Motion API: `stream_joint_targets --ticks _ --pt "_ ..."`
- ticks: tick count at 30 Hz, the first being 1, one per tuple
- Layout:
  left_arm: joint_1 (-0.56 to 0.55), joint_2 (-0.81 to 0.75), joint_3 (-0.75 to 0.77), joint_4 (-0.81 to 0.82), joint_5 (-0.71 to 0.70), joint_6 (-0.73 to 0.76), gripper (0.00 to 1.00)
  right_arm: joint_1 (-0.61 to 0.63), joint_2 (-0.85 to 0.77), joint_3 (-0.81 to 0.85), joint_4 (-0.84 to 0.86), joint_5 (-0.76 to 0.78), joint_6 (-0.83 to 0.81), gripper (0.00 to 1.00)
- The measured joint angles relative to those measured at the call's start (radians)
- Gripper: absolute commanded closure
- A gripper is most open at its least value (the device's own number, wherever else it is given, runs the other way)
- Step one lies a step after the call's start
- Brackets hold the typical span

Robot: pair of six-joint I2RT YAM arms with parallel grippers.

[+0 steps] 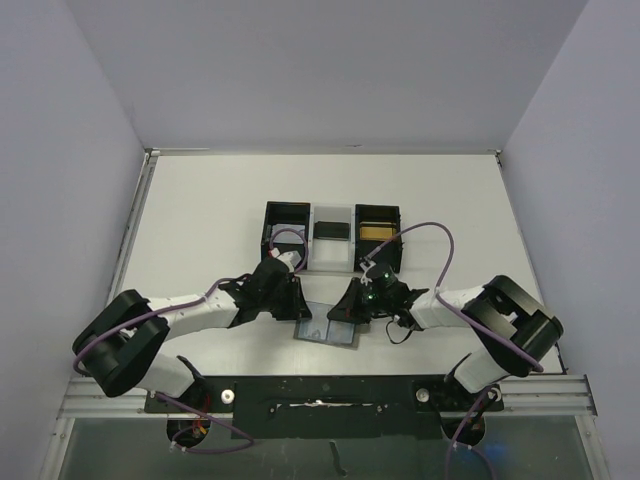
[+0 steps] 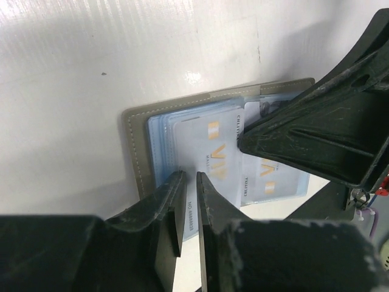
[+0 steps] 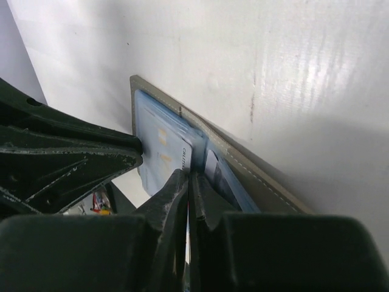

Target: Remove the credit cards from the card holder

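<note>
2 arms converge on the card holder [image 1: 327, 331], which lies opened flat on the white table [image 1: 200, 210] close to its near edge. It sits midway between the arm bases and just short of the black-and-white tray [image 1: 267, 235] with 3 compartments.

The left gripper [image 2: 189, 176] stands tip-down over the left panel. Its fingers [image 2: 173, 207] are drawn nearly together, and through the slim gap we see the lower edge of a pale VIP card [image 2: 209, 143]. We cannot tell whether they grip that edge or merely press on it. We judge its job is to pin the holder so it neither slides nor lifts.

The right gripper [image 3: 188, 177] is pressed together near the fold, its tip against the edge of a lettered card [image 3: 167, 149]. Whether that edge is caught between the fingers we cannot tell. Cards show in both panels.

The grey border [image 3: 255, 176] rims the panels on the sides we can see, so we judge a card must be slid clear of its pocket before it is lifted. The 2 tips stand close over the holder, leaving little room between them. Bare table lies to the left and right, and the way upward looks free.
</note>
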State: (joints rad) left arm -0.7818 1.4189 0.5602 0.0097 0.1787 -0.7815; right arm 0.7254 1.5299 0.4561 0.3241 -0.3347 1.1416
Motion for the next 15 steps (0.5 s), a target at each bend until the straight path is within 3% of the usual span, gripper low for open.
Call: stream_joint_targets --ticks 15 --pt "-0.002 0.018 0.000 0.003 -0.004 -0.005 0.87 -0.091 -0.077 -0.035 -0.057 -0.097 -0.034 1.00"
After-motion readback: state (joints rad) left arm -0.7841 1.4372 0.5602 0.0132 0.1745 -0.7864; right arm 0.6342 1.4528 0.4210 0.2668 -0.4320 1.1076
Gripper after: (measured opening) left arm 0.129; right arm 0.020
